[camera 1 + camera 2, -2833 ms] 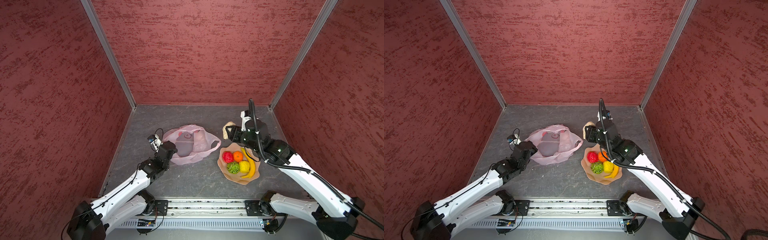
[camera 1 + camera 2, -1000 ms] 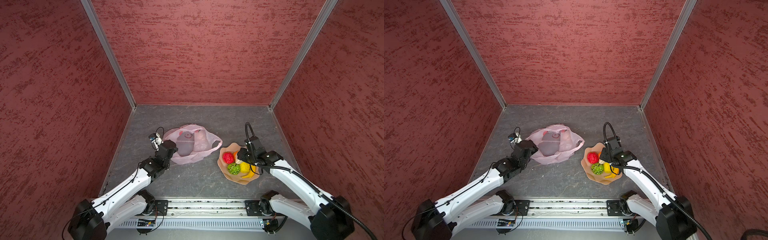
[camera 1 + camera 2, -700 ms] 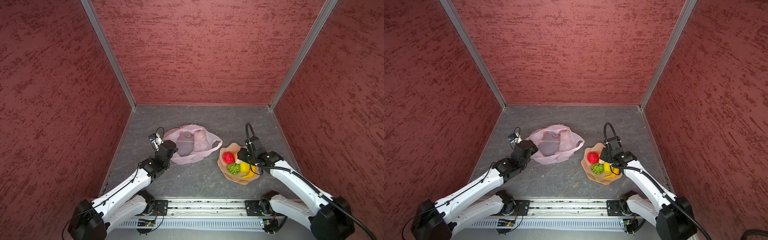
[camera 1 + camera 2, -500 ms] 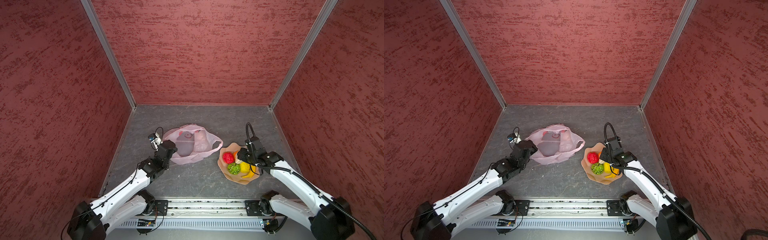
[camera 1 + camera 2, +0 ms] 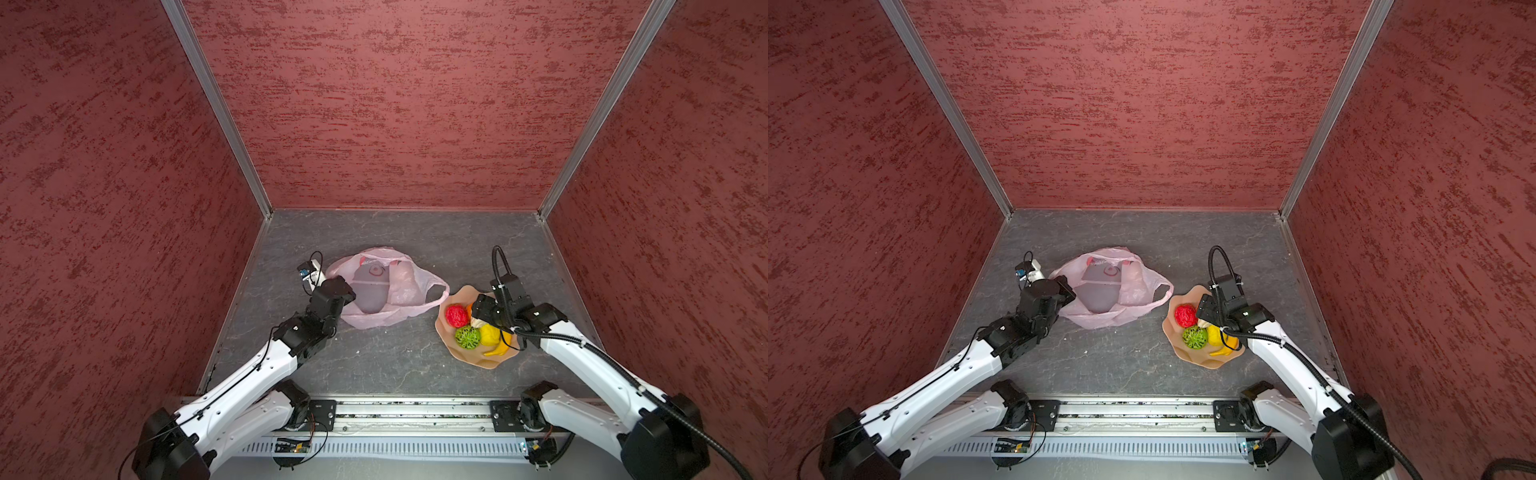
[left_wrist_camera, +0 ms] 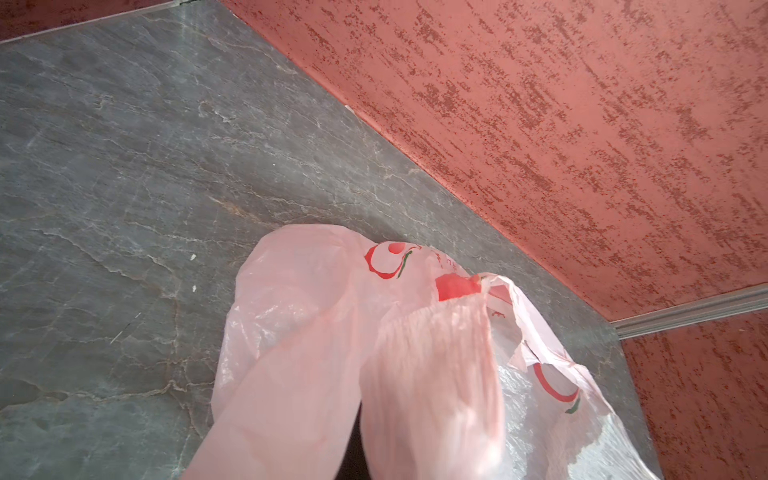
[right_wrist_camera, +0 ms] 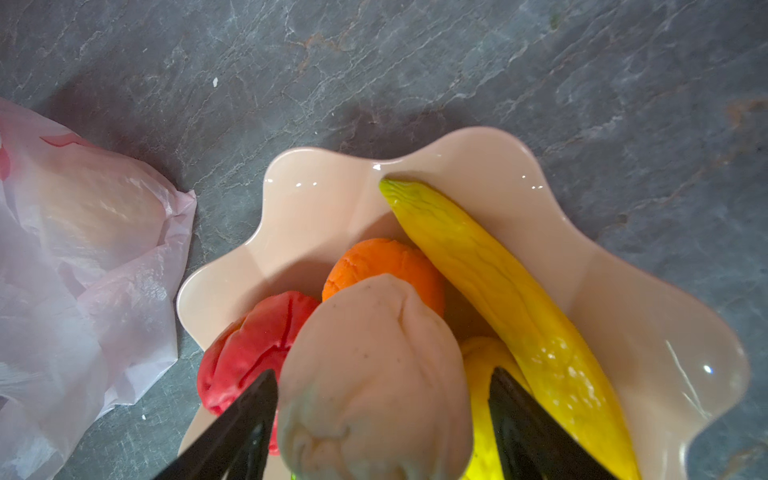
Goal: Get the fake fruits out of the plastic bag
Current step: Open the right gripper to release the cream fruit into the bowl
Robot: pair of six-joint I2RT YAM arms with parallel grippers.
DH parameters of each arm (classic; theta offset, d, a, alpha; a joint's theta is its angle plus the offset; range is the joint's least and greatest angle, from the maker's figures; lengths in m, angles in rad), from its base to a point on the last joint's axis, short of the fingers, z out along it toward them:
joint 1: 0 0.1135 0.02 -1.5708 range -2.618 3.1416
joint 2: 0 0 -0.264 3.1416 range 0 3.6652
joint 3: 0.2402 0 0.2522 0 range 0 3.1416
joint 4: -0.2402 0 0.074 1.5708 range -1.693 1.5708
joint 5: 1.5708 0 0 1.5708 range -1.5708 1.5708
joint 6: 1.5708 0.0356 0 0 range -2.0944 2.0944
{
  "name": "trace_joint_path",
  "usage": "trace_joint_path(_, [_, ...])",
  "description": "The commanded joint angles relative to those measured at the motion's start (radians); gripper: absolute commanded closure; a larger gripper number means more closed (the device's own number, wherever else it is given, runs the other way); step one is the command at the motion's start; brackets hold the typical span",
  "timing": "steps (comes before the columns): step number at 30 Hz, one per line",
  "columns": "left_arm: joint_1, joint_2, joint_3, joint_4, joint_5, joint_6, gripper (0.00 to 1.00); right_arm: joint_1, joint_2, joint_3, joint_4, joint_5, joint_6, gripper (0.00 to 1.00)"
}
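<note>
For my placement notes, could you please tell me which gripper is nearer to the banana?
Right. The right gripper hangs over the dish, beside the banana; the left gripper is off at the bag.

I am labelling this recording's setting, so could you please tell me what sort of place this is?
Probably a robot test cell: mottled red wall panels joined by aluminium corner posts box in a grey stone-patterned tabletop, and two white robot arms stand on a metal rail.
</note>
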Motion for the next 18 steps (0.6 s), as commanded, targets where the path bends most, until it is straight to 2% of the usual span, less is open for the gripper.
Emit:
trace_joint_path(1, [-0.02,-0.034,-0.02,0.125,0.017,0.087,1.0,-0.007,-0.015,0.039,-0.035,0.021,-0.005,0.17])
trace_joint_path(6, [-0.049,-0.074,-0.08,0.265,0.014,0.165,1.0,-0.008,-0.01,0.102,-0.084,0.06,-0.024,0.15])
trace_joint_path(13, [-0.068,-0.122,-0.114,0.359,0.021,0.235,1.0,-0.008,-0.013,0.217,-0.144,0.136,-0.07,0.15])
trace_joint_path(18, [-0.075,-0.145,-0.116,0.381,0.021,0.254,1.0,-0.004,-0.002,0.301,-0.13,0.085,-0.137,0.2])
